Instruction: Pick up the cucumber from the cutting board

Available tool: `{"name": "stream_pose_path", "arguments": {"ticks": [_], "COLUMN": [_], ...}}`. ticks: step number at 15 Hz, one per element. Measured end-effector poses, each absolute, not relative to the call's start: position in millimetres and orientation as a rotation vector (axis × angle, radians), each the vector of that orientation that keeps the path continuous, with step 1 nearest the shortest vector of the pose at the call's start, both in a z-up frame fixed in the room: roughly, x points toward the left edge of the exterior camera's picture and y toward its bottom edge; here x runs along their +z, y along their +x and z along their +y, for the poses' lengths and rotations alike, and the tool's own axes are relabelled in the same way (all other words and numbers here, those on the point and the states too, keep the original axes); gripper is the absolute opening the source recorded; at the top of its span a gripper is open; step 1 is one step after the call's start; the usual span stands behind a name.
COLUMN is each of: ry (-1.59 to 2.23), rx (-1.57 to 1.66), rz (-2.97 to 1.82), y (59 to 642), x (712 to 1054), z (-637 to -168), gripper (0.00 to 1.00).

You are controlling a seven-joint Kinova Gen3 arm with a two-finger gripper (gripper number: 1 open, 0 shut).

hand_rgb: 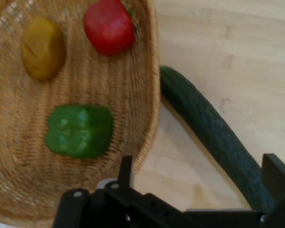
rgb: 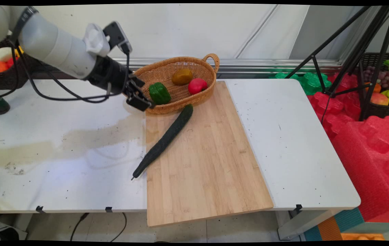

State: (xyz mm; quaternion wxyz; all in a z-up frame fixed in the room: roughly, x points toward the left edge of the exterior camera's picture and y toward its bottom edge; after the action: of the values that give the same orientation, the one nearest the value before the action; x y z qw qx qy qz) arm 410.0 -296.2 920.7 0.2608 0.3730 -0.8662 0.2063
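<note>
While poised low over the near rim of the wicker basket (rgb: 175, 108), clamps on nothing. Belongs to the black gripper (rgb: 141, 99), with fingers (hand_rgb: 126, 172) spread wide apart and only bare wood, a strip of basket rim and part of the cucumber showing in the gap.

Closest to the fingers: green bell pepper (rgb: 159, 93), lying inside the basket just ahead of the finger that hangs over the rim, not touched. Farther ahead of that same finger, deeper in the basket, a yellow-brown fruit (rgb: 181, 76) and a red fruit (rgb: 197, 85), apart from each other and from the pepper.

Beside the other finger, outside the basket: long dark cucumber (rgb: 167, 138), running aslant past that fingertip, one end touching or almost touching the basket's wall, the thin end reaching off the wooden cutting board (rgb: 208, 164) onto the white table (rgb: 61, 153). Cannot tell from the hand view whether that finger brushes the cucumber; but it is well above it.

Under the fingers: cutting board's far corner, with the basket standing partly on it.
</note>
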Motion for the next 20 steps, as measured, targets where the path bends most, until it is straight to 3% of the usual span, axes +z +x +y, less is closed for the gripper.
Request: {"name": "stream_pose_path", "arguments": {"ticks": [11,20], "ry": [1.133,1.199], "rx": [0.386,0.298], "rz": [-2.444,-2.456], "y": [355,331], "x": [844,804], "z": [-312,-326], "gripper": [1.0,1.0]}}
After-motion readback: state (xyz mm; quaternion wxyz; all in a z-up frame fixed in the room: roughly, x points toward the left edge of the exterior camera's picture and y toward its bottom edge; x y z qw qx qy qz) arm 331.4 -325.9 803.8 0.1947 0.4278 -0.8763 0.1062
